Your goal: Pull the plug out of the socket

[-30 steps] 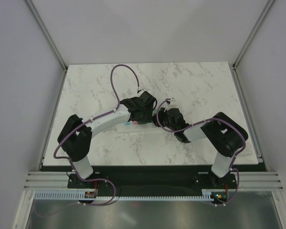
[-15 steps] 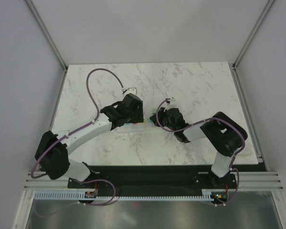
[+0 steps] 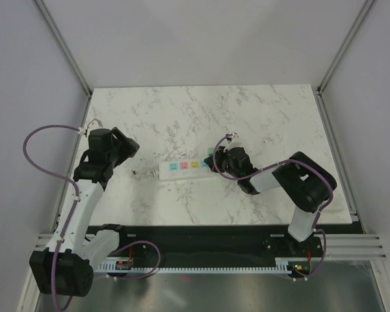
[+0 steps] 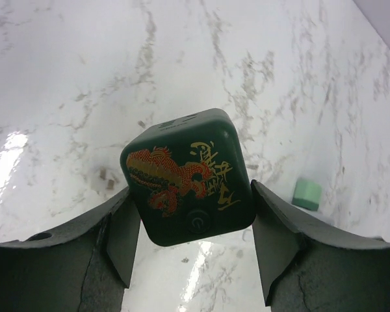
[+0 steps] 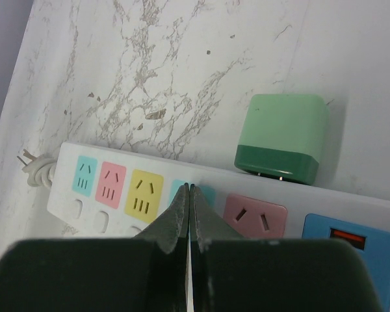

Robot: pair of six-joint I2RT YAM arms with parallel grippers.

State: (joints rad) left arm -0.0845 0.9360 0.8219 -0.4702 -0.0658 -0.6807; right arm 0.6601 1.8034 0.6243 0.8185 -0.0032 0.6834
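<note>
Now the left gripper (image 4: 194, 224) clamps the plug (image 4: 188, 172) between its fingers (image 4: 114, 237), off the socket (image 3: 182, 168).

Dk-green cube plug (image 4: 187, 175) w/ orange-yellow dragon mark: off the strip, tilted, clamped btwn left gripper (image 4: 192, 221) fingers at table (image 3: 260, 117) left side. Socket (image 3: 184, 167): long white strip, lies flat mid-table, pastel outlets (image 5: 146, 192) face up, cord stub (image 5: 36, 168) at left end.

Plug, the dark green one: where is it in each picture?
Top: hidden under the left gripper, far left of the socket.
Left wrist: plug in the middle, gripped between the fingers.
Right wrist: not there.
Shared: the light green block, right in the left wrist view, upper right in the right wrist view.
</note>
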